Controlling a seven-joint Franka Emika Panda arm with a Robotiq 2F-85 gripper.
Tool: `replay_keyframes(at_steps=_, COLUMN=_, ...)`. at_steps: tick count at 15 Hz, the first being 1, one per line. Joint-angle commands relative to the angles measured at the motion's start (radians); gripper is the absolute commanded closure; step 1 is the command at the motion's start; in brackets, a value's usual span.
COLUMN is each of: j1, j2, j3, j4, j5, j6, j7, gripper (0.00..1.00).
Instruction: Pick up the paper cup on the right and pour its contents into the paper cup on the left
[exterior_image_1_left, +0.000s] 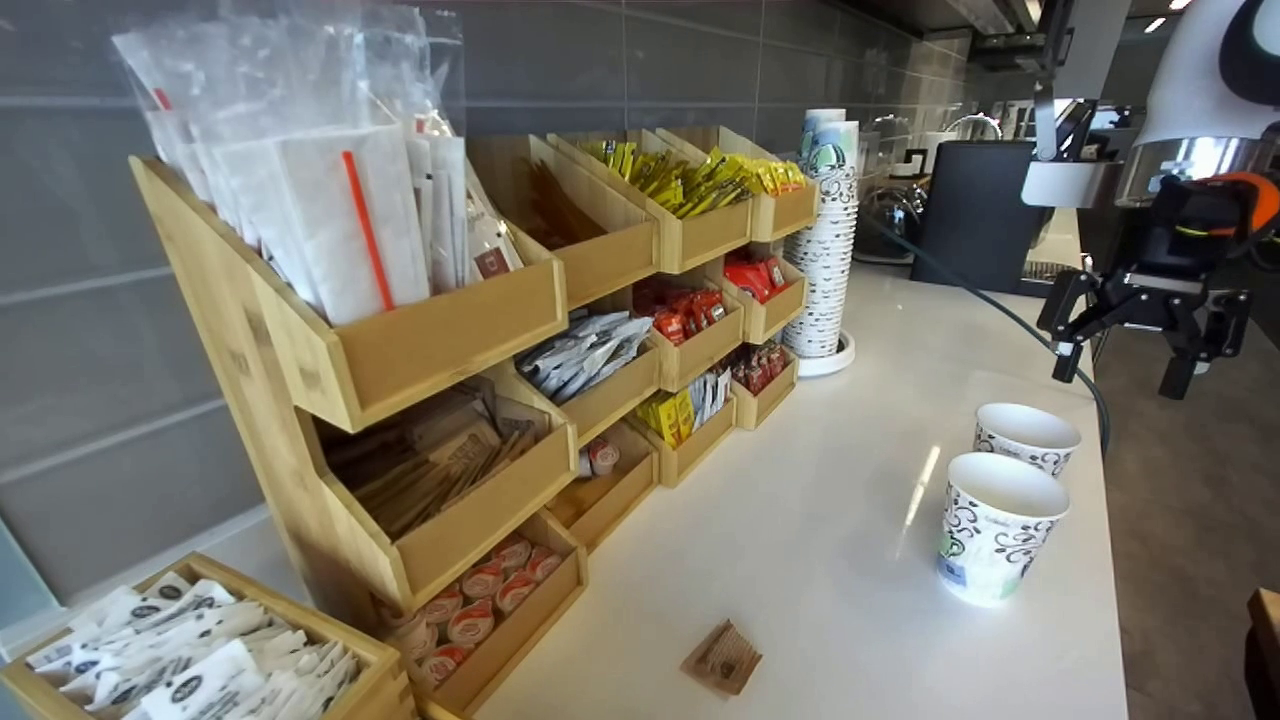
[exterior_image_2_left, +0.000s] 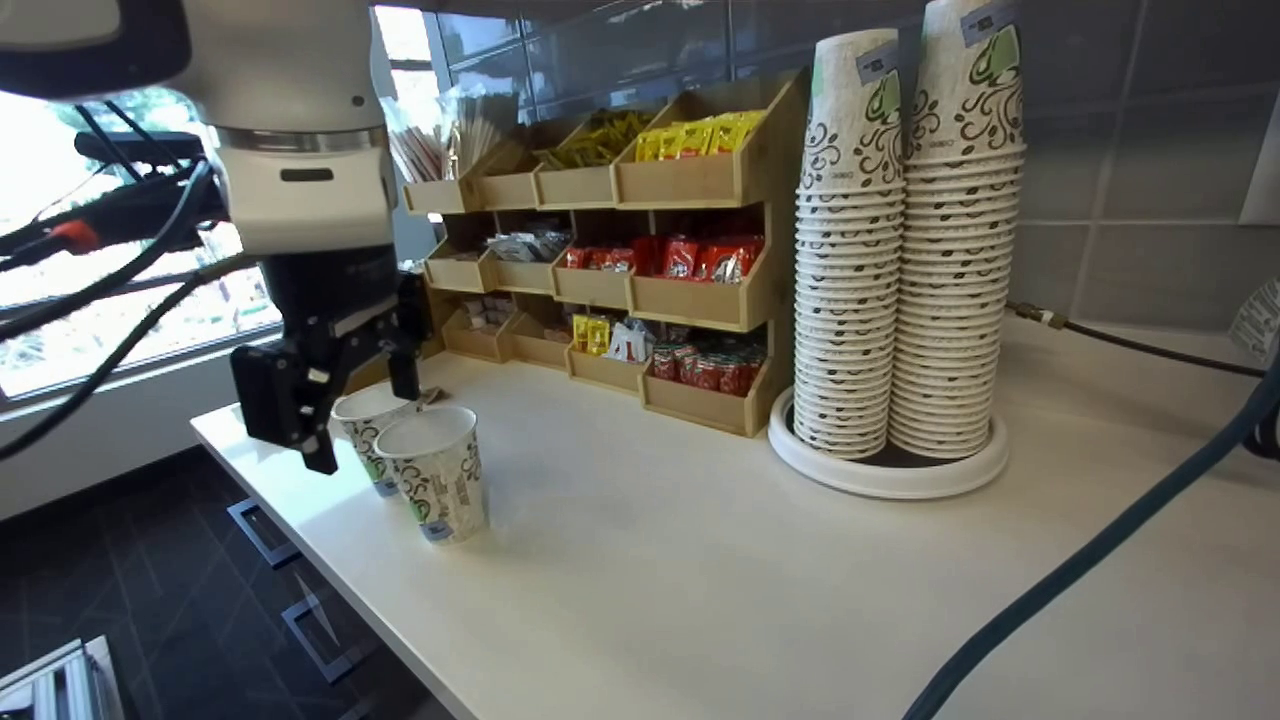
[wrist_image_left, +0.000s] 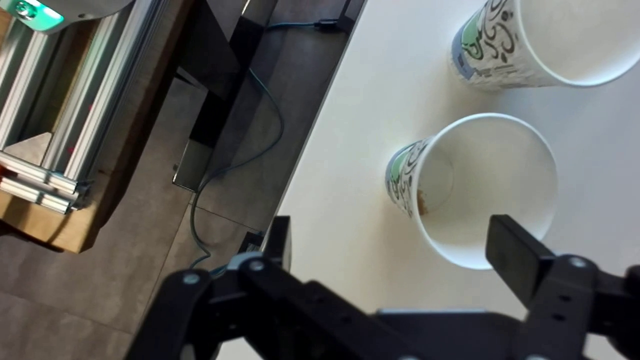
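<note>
Two patterned paper cups stand upright close together near the counter's edge. The right cup (wrist_image_left: 492, 175) has a little brown content (wrist_image_left: 422, 202) at its bottom; it also shows in both exterior views (exterior_image_1_left: 1045, 455) (exterior_image_2_left: 440, 490). The left cup (wrist_image_left: 495, 50) stands beyond it in the wrist view and also shows in both exterior views (exterior_image_1_left: 995, 540) (exterior_image_2_left: 375, 455); no contents show in it. My gripper (wrist_image_left: 390, 235) is open and empty. It hangs above the counter edge beside the right cup, as both exterior views show (exterior_image_1_left: 1122, 372) (exterior_image_2_left: 362, 420). One finger overlaps the right cup's rim in the wrist view.
A wooden condiment rack (exterior_image_1_left: 450, 340) stands along the wall. Tall stacks of paper cups (exterior_image_2_left: 850, 260) stand in a white round tray (exterior_image_2_left: 890, 485). A small brown packet (exterior_image_1_left: 722, 660) lies on the counter. A dark hose (exterior_image_2_left: 1100, 540) crosses the counter. The counter (exterior_image_1_left: 800, 540) drops off to the floor.
</note>
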Motion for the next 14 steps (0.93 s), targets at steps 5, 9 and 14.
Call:
replay_keyframes(at_steps=5, j1=0.002, j2=0.054, j3=-0.049, j4=0.02, j5=0.058, j6=0.001, j7=-0.02, gripper=0.0)
replay_keyframes(at_steps=9, j1=-0.004, j2=0.132, j3=-0.104, j4=0.056, j5=0.124, j6=0.008, j7=-0.032, gripper=0.0)
replay_keyframes(at_steps=14, j1=0.0, j2=0.256, j3=-0.161, j4=0.106, j5=0.217, j6=0.014, j7=-0.041, gripper=0.0)
